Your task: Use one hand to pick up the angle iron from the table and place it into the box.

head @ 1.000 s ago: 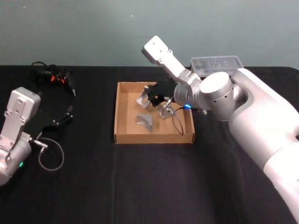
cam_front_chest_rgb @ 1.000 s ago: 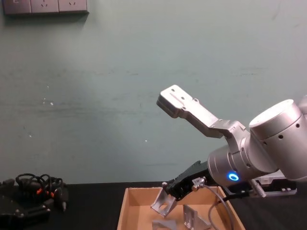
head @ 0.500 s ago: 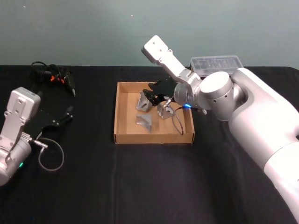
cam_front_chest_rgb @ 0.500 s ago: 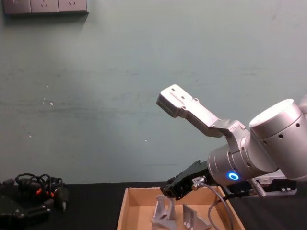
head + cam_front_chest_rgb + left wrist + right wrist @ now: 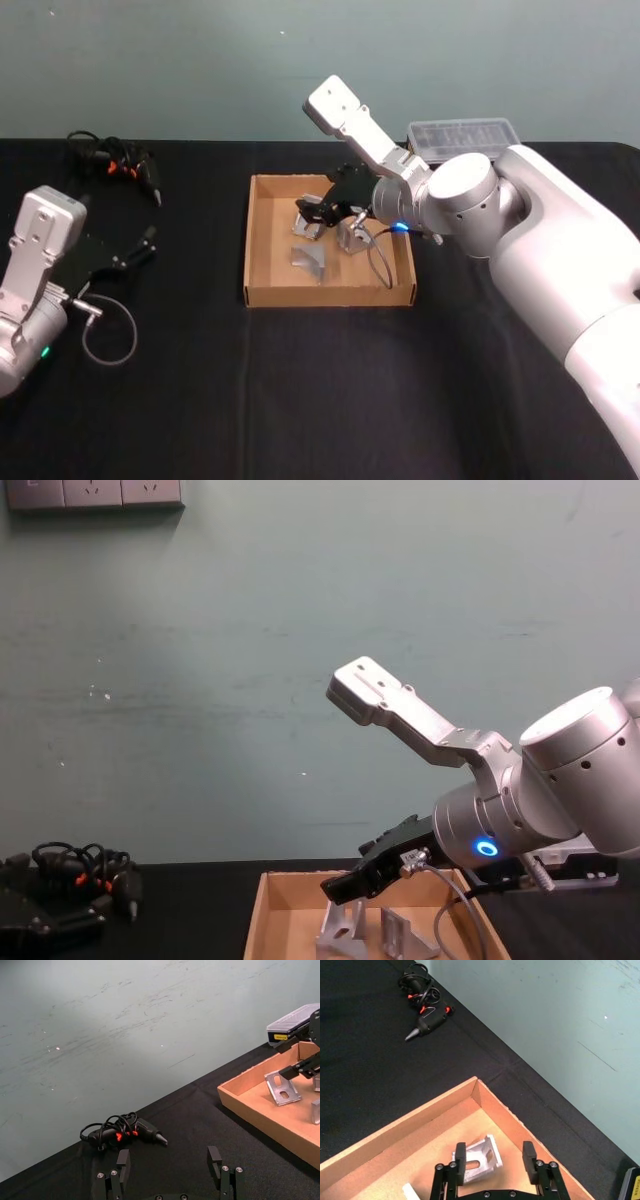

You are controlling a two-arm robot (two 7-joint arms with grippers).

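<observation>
The angle iron (image 5: 479, 1158) sits inside the box (image 5: 262, 246), near its far wall, resting on the cardboard floor; you can see two more metal brackets (image 5: 312, 262) lying in the tray with it. Your right gripper (image 5: 494, 1156) hangs just above that angle iron with its jaws spread, one finger (image 5: 460, 1154) on either side and nothing clamped between them; in the chest view it hovers over the box's back part. Your left gripper (image 5: 171, 1165) is parked well off to the left above the table (image 5: 200, 380), jaws apart and empty, near a black glue gun (image 5: 125, 1131).
</observation>
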